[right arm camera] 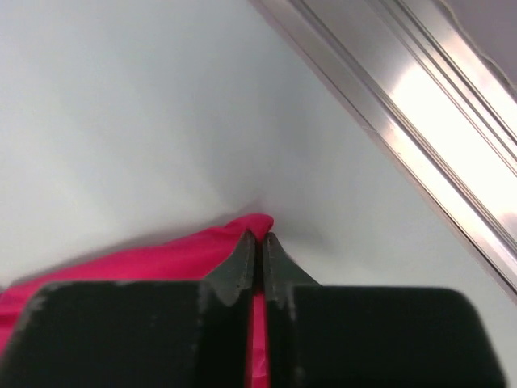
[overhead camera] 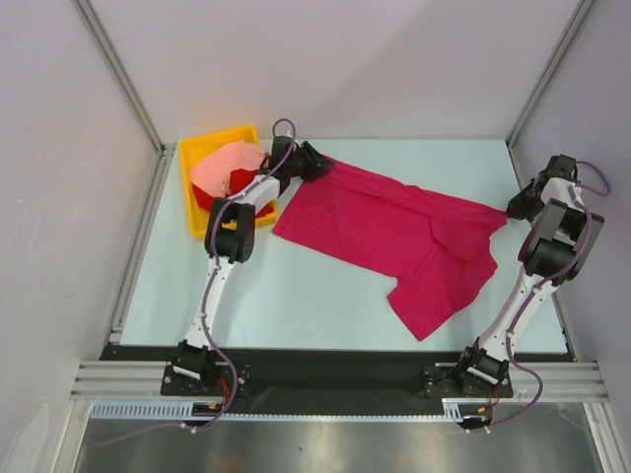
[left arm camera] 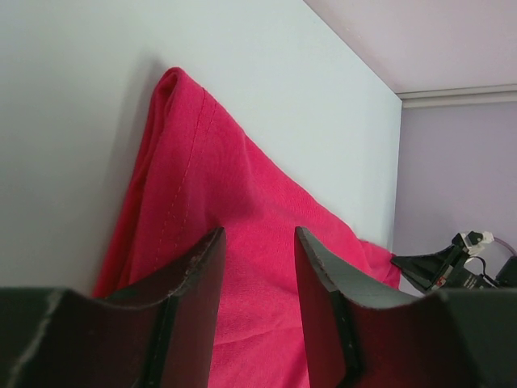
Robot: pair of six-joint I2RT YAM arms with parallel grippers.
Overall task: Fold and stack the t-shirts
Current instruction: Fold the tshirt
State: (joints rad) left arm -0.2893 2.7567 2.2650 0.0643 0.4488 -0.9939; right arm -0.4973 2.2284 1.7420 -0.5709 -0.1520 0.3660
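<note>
A magenta-crimson t-shirt (overhead camera: 394, 232) lies spread, somewhat rumpled, across the middle of the table. My left gripper (overhead camera: 317, 164) is at its far left corner. In the left wrist view the gripper (left arm camera: 258, 234) is open, jaws apart over the cloth (left arm camera: 242, 178), whose corner lies beyond the fingertips. My right gripper (overhead camera: 515, 208) is at the shirt's right corner. In the right wrist view it (right arm camera: 258, 236) is shut on a pinch of that cloth (right arm camera: 161, 259). A pale salmon-pink shirt (overhead camera: 225, 168) lies bunched on a bright red shirt (overhead camera: 204, 196) in the bin.
The yellow bin (overhead camera: 202, 148) stands at the far left, just left of my left gripper. Aluminium frame rails run along the left side (overhead camera: 138, 246) and close behind my right gripper (right arm camera: 436, 121). Walls close in on the table at the back and sides.
</note>
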